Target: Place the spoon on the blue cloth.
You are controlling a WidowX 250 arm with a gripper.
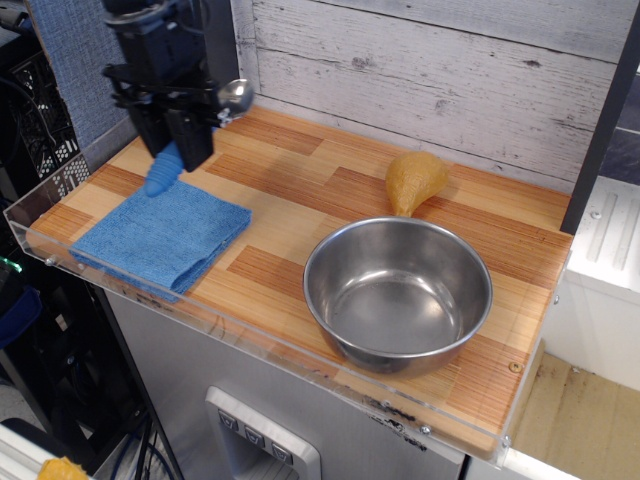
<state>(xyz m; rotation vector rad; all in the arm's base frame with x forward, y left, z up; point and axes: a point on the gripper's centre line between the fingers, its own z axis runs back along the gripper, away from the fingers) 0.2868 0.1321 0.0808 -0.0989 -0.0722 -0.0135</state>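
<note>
Pinching spoon (190,140) crosswise, pincer (180,135) above blue cloth (160,235) far edge; handle pointing down-left.

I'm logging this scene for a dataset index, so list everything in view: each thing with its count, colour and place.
spoon: one, silver bowl with blue handle, held tilted in the air above the far edge of the cloth
blue cloth: one, light blue, folded, on the left end of the counter
steel bowl: one, silver, upright and empty, right of centre near the front edge
pear-shaped object: one, tan, lying behind the bowl
counter: one, striped wood with a clear rim
wall panel: one, blue-grey textured, upright at the far left
plank wall: one, whitewashed wood, behind the counter
end effector: one, black, above the cloth's far edge, closed on the spoon
</note>
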